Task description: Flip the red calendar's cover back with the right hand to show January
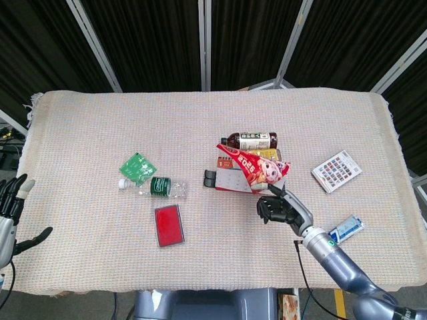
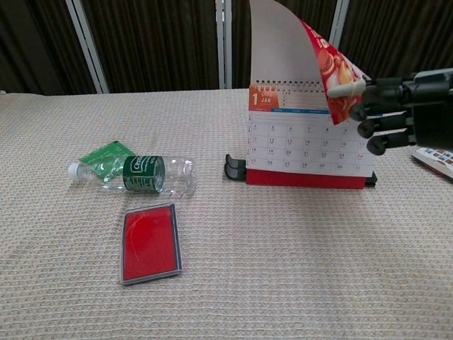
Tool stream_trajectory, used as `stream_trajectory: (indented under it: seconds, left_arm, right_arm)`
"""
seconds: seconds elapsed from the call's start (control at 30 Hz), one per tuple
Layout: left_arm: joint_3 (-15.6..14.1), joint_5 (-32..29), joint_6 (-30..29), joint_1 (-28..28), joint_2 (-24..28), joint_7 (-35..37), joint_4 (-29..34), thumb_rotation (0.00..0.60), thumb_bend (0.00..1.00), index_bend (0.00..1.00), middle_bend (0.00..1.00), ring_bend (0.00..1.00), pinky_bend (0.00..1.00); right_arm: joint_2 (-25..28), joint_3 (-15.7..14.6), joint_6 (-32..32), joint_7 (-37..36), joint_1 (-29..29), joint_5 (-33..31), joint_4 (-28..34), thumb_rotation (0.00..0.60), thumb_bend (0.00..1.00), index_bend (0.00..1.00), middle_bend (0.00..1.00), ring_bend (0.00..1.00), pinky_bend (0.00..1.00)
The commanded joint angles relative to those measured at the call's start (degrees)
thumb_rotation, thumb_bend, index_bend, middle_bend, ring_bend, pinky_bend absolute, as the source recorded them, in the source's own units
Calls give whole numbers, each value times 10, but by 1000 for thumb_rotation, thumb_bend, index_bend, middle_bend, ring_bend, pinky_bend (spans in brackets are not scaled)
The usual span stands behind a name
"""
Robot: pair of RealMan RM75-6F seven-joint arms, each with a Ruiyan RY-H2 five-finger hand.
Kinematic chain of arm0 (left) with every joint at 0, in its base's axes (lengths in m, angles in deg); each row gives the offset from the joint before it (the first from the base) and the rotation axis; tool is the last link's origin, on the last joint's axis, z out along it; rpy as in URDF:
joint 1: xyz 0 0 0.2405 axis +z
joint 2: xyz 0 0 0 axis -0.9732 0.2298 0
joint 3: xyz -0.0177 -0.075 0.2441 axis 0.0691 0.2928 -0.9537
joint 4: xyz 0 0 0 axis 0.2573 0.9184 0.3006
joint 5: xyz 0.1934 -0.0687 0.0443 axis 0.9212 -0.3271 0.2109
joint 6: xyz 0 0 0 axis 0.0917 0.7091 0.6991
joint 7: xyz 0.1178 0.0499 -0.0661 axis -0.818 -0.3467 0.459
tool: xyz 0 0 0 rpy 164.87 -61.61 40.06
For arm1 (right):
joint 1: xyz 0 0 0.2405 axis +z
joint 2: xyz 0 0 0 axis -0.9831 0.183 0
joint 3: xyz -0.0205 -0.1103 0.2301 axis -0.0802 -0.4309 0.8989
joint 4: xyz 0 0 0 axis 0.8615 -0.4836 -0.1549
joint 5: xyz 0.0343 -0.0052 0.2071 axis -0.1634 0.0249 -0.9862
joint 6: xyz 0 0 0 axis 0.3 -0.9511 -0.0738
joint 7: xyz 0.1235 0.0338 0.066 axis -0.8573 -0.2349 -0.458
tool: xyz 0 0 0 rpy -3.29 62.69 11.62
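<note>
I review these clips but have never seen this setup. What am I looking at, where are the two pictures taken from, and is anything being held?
A two-armed robot with human-like hands works at a cloth-covered table. One picture looks down from its head, the other looks forward from its chest. The right hand holds the red cover of a desk calendar, lifted so January shows. The left hand waits open at the table edge. Also lying there: a clear bottle, a green packet, a red case, a dark bottle, a colour card.
</note>
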Motion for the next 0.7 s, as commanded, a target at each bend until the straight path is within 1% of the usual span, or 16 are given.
stream_trajectory:
  seconds: [0.03,0.17,0.27,0.33,0.43,0.53,0.6,0.67,0.7]
  left_arm:
    - [0,1,0,0,-1,-1,1,600,83,0,0,0,0]
    - [0,0,2,-1,-2,-3,2,600,84,0,0,0,0]
    - [0,-2,4,-2,-2,-2,2,600,84,0,0,0,0]
    - [1,-5,6,-3,-2,0,0,600,83,0,0,0,0]
    - [2,-8,8,-4,-3,3,-2,600,83,0,0,0,0]
    - [4,-12,11,-5,-3,7,-5,600,83,0,0,0,0]
    - [4,-13,12,-5,-4,8,-7,600,83,0,0,0,0]
    - [4,-14,12,-6,-4,9,-8,600,83,0,0,0,0]
    - [5,-15,13,-6,-5,10,-9,600,83,0,0,0,0]
  right_arm:
    - [27,9,-27,19,-15,10,23,600,498,319,534,498,610]
    - [45,25,-41,20,-14,4,29,600,478,332,480,420,592]
    - [51,38,-52,20,-8,-10,26,600,452,320,411,330,512]
    - [52,49,-60,22,-1,-17,20,600,440,309,390,304,490]
    - [50,60,-70,30,9,-26,8,600,416,269,327,234,436]
    - [44,72,-77,44,29,-42,-15,600,395,158,206,113,307]
    - [41,79,-77,59,46,-54,-34,600,377,65,95,31,189]
    - [37,80,-79,83,63,-62,-54,600,354,10,18,0,93]
    - [36,79,-79,99,72,-66,-63,600,341,0,2,0,50]
